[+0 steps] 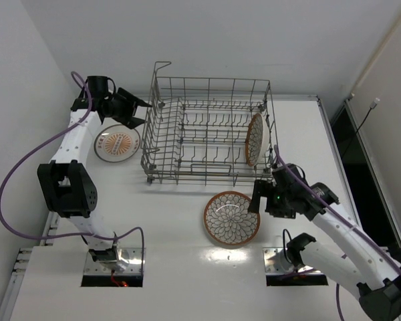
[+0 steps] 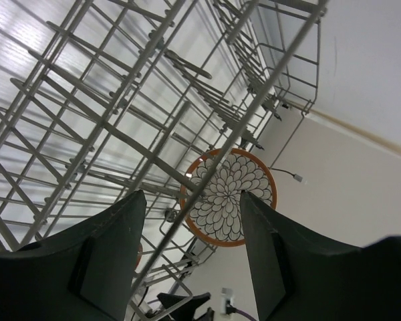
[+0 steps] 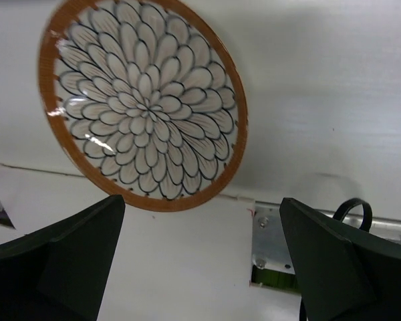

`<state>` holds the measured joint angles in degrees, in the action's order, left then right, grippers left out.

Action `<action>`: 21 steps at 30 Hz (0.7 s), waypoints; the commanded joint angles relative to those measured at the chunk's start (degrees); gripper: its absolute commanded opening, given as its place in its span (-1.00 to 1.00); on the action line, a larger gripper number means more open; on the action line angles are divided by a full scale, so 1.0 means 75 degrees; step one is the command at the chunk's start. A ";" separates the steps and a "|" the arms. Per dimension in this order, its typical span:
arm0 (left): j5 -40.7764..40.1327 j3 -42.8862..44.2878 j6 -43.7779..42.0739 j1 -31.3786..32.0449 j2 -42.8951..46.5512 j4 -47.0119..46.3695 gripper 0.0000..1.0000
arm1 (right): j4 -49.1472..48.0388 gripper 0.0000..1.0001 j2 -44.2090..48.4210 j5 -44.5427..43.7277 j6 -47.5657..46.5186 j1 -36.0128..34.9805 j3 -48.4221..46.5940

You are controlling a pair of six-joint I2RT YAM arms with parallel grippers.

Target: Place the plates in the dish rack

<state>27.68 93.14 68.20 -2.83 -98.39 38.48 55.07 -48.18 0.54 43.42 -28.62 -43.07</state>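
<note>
We hold our right gripper (image 1: 256,198) wide at the petal plate's (image 1: 231,218) three o'clock, seemingly to take its rim; left gripper (image 1: 141,112) is about half open.

In the dish rack (image 1: 194,134), only the dotted plate (image 1: 254,139) blocks right-hand rows.

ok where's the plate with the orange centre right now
In the top view the white plate with the orange centre lies flat on the table, left of the dish rack and close beside the left gripper.
</note>
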 commanded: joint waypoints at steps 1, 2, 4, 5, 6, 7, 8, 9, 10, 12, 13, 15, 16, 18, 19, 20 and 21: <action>0.0141 0.0179 0.0047 -0.0021 -0.0042 -0.0162 0.11 | -0.0229 0.97 0.0564 0.0561 0.0549 0.0160 0.0597; 0.0141 0.0179 0.0047 -0.0021 -0.0042 -0.0162 0.11 | -0.0229 0.97 0.0670 0.0643 0.0551 0.0160 0.0737; 0.0141 0.0179 0.0047 -0.0021 -0.0112 -0.0162 0.11 | -0.0311 0.97 0.0928 0.0725 0.0633 0.0230 0.1124; 0.0141 0.0179 -0.0023 -0.0021 -0.0112 -0.0162 0.11 | -0.0497 0.97 0.0998 0.0795 0.0865 0.0230 0.1253; 0.0141 0.0179 -0.0024 -0.0021 -0.0112 -0.0162 0.11 | -0.0603 0.94 0.0999 0.0912 0.0983 0.0311 0.1556; 0.0141 0.0179 -0.0024 -0.0021 -0.0112 -0.0162 0.11 | -0.0767 0.91 0.1092 0.0994 0.1135 0.0312 0.1733; 0.0141 0.0179 -0.0024 -0.0021 -0.0112 -0.0162 0.11 | -0.1232 0.91 0.1197 0.1273 0.1519 0.0312 0.2176; 0.0141 0.0179 -0.0024 -0.0021 -0.0112 -0.0162 0.11 | -0.1527 0.87 0.1198 0.1439 0.1779 0.0382 0.2435; 0.0141 0.0179 -0.0024 -0.0021 -0.0112 -0.0162 0.11 | -0.1843 0.81 0.1337 0.1765 0.2036 0.0383 0.2716; 0.0141 0.0179 -0.0024 -0.0021 -0.0112 -0.0162 0.11 | -0.2580 0.78 0.1677 0.1886 0.2822 0.0383 0.3420; 0.0141 0.0179 -0.0093 -0.0021 -0.0112 -0.0162 0.11 | -0.2666 0.78 0.1806 0.1886 0.3033 0.0464 0.3573; 0.0141 0.0097 -0.0094 -0.0021 -0.0042 -0.0162 0.11 | -0.2667 0.75 0.2273 0.1687 0.3537 0.0465 0.3913; 0.0141 0.0097 -0.0094 -0.0021 -0.0042 -0.0162 0.11 | -0.2667 0.75 0.2438 0.1547 0.3678 0.0465 0.4030; 0.0071 0.0014 -0.0094 -0.0021 0.0040 -0.0162 0.11 | -0.2573 0.73 0.2743 0.1476 0.4065 0.0465 0.4382; 0.0071 0.0014 -0.0094 -0.0021 0.0040 -0.0162 0.11 | -0.2573 0.70 0.3012 0.1475 0.4159 0.0465 0.4673; 0.0071 -0.0067 -0.0094 -0.0021 0.0040 -0.0162 0.11 | -0.2643 0.67 0.3142 0.1475 0.4334 0.0465 0.4815; 0.0071 -0.0068 -0.0094 -0.0021 0.0040 -0.0162 0.11 | -0.2643 0.65 0.3248 0.1475 0.4405 0.0465 0.4956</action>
<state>27.64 93.10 67.96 -2.83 -99.53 38.44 38.52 -26.17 11.60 69.89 -25.45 -8.64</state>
